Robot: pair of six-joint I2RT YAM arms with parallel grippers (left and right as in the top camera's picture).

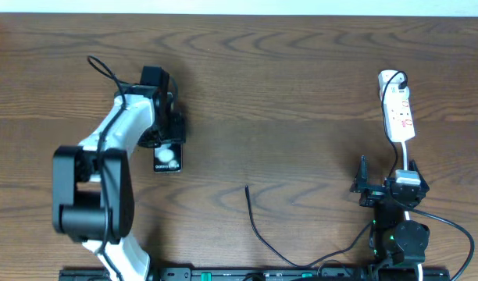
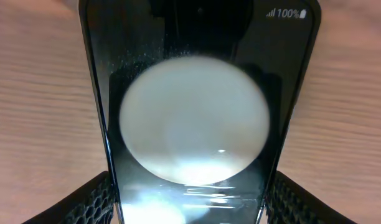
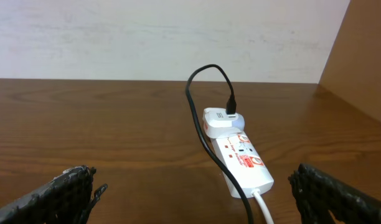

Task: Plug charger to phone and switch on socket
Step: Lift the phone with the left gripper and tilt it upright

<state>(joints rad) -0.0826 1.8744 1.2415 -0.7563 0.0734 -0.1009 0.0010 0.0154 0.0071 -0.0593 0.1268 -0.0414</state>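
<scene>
Gripping: phone (image 2: 197, 62), edge-to-edge in left gripper (image 2: 190, 193).
Phone feel: rigid, glossy, probably slippery.
Charger (image 1: 258, 230): limp; take just behind free end.
Right gripper (image 3: 193, 180): wide open, empty.

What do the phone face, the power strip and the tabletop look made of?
The phone front looks like glass, glossy: it mirrors a round lamp softly. The power strip is likely moulded white plastic, smooth, with red printed markings. The table shows wood grain with a satin sheen; solid wood, veneer or laminate, cannot tell.
</scene>
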